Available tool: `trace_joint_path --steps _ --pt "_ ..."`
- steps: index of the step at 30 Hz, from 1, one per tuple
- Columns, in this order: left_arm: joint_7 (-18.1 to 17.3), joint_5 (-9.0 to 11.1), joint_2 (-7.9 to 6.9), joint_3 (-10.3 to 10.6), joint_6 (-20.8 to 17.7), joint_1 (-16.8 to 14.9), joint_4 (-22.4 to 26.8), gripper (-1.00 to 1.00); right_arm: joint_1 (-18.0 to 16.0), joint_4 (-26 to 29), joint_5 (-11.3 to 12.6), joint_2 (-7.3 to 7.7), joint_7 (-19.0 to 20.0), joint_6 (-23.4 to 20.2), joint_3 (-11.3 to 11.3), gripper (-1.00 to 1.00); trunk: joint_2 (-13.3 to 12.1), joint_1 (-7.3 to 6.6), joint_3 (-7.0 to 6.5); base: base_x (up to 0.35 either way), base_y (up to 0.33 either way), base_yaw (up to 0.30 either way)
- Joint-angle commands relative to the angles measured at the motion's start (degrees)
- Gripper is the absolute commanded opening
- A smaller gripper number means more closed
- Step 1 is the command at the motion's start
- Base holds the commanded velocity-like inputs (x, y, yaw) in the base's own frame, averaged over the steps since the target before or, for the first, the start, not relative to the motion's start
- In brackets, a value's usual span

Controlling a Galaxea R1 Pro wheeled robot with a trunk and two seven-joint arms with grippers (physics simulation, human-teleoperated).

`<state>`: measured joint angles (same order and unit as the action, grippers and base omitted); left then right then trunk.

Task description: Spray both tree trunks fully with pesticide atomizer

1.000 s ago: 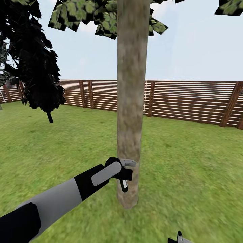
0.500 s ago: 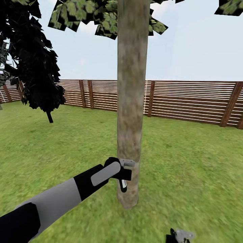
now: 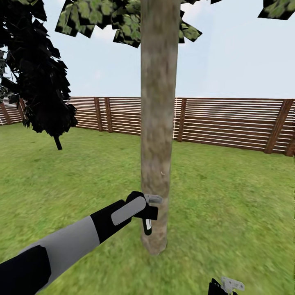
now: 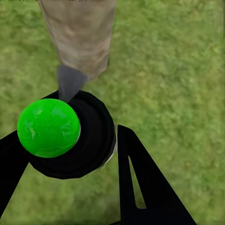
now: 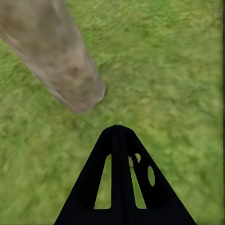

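Lawn point(image 3: 229, 196), slat fence point(image 3: 229, 123) behind, tree trunk point(image 3: 157, 123) dead centre, canopy cut off above. Left pincer point(image 3: 148, 211) pinching the pesticide atomizer point(image 4: 70, 133), green cap toward the wrist camera, grey nozzle aimed at the trunk base point(image 4: 82, 35), almost touching the bark. Right pincer point(image 5: 119, 176) pressed together, empty, low near the grass.

Risks, judged:
- Nozzle too close, so a narrow patch only; upper trunk and far side left uncovered.
- Bumping the bark could twist the bottle in the grip.
- Second tree in sight at left; needs a drive over.
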<state>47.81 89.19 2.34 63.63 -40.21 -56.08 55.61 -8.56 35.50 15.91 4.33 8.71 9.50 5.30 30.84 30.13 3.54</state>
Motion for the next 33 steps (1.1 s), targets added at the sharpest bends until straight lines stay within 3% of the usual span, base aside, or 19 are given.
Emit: trace_joint_path --steps 1,6,14,33 --pt "0.54 0.48 0.03 0.09 -0.03 -0.08 0.05 -1.00 -0.06 -0.06 0.61 -0.02 0.42 0.10 0.14 -1.00 0.10 0.04 0.12 0.126 0.062 -0.104" --pt "0.94 0.61 0.01 0.09 -0.10 -0.08 -0.07 -1.00 -0.06 -0.07 0.61 -0.15 0.28 0.08 0.15 -1.00 0.10 0.04 0.12 0.041 0.020 -0.034" --pt "0.18 0.43 0.75 0.09 -0.26 -0.16 -6.03 -1.00 -0.06 -0.09 0.61 -0.18 0.26 0.08 0.15 -1.00 0.10 0.04 0.12 0.021 0.004 -0.005" --pt "0.40 0.37 2.13 0.15 0.20 -0.13 -6.39 -1.00 -0.06 -0.08 0.61 -0.09 0.22 0.08 0.15 -1.00 0.10 0.04 0.12 0.075 0.053 -0.038"
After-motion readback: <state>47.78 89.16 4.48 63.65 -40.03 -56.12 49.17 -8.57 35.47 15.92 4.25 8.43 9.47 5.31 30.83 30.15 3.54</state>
